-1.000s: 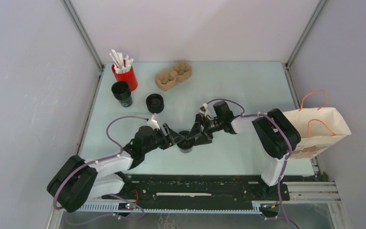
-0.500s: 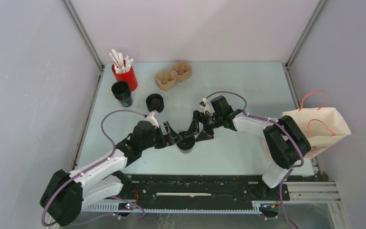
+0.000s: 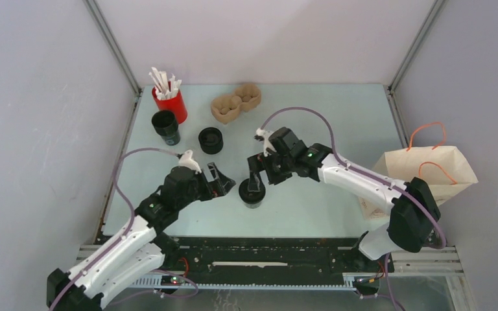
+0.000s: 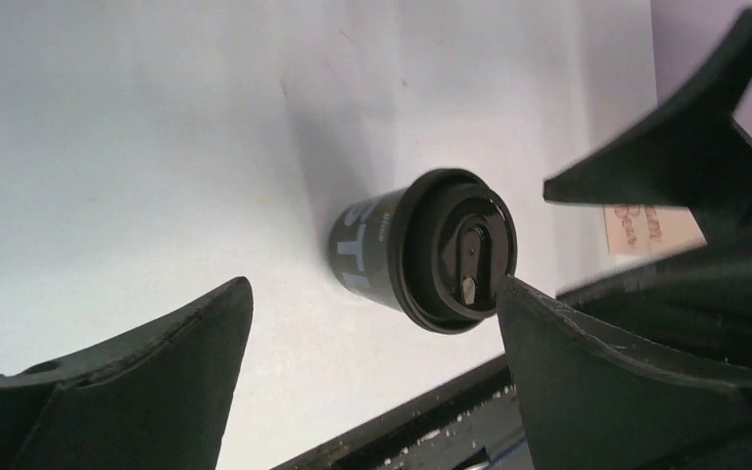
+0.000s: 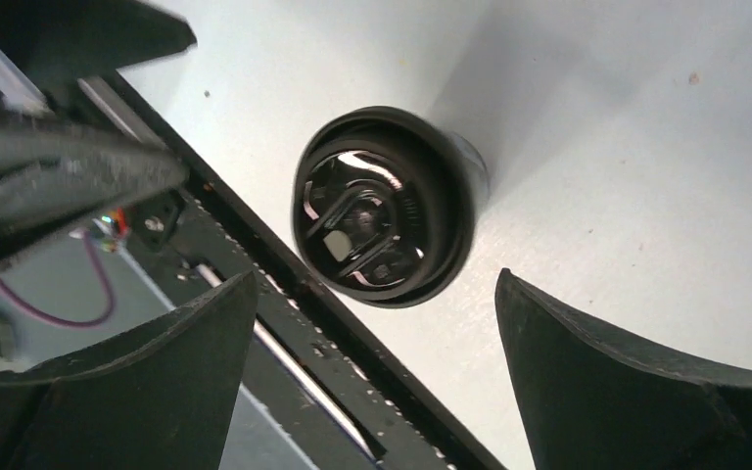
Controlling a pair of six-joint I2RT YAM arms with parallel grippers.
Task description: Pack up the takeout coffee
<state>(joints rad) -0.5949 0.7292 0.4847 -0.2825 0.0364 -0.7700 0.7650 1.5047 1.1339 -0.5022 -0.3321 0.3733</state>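
Black, tapered and capped with a round black lid, the takeout coffee (image 3: pixel 251 193) is stood upright on the pale table (image 3: pixel 337 116), low in the middle of the frame. Between it and the brown paper bag (image 3: pixel 438 170) at the right edge, only the right arm is stretched. A squat black piece (image 3: pixel 211 140), an open black cup (image 3: pixel 166 126), a red cup of white sticks (image 3: pixel 170 102) and a cardboard carrier (image 3: pixel 236 102) are grouped at upper left. White lettering is seen on the coffee's side. The left gripper (image 3: pixel 223 182), just left of it, and the right gripper (image 3: pixel 264 170), just above it, are spread wide, with nothing held or touched.
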